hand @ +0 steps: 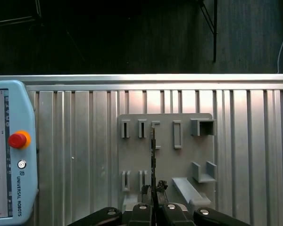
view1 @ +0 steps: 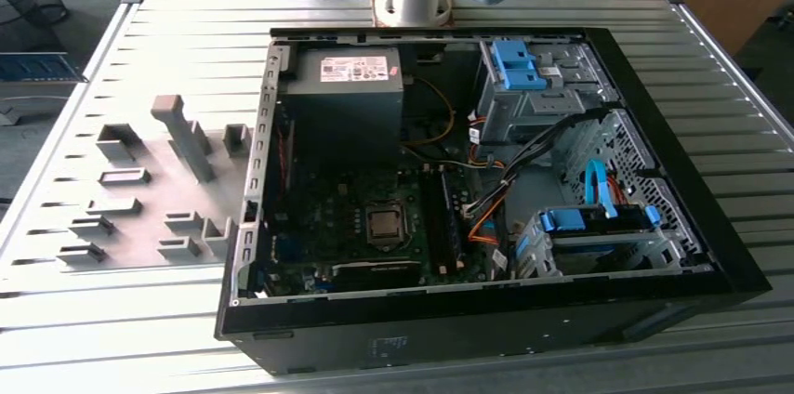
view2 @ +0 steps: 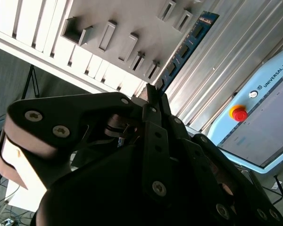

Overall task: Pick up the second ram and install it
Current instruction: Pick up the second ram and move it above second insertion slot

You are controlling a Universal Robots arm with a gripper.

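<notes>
**RAM in the grip, clear of the holder: pivot and skew are the risks**

Gripper (hand: 153,189) is clamped on one end of the second ram (hand: 153,150). The fingers press on its flat faces and the rest of the stick hangs free. It is in the air over the grey holder plate (hand: 165,162), touching none of the blocks.

Risks, as I judge them:
- An end grip makes a long lever. Any knock on the free end could pivot the stick in the fingers or make it slip.
- A small tilt at the pinch becomes a large offset at the far end, so it could miss the memory slots (view1: 443,217) or seat skewed.
- The cables (view1: 486,217) just beside those slots could snag it.
- The PC case (view1: 745,273) wall is an obstacle for the protruding end.

Orientation: the long axis lies about level, across the line of the gripper, with the free end sticking out sideways. The first wrist view shows it edge-on, and the second wrist view shows its blue face and chip row (view2: 184,48).
</notes>
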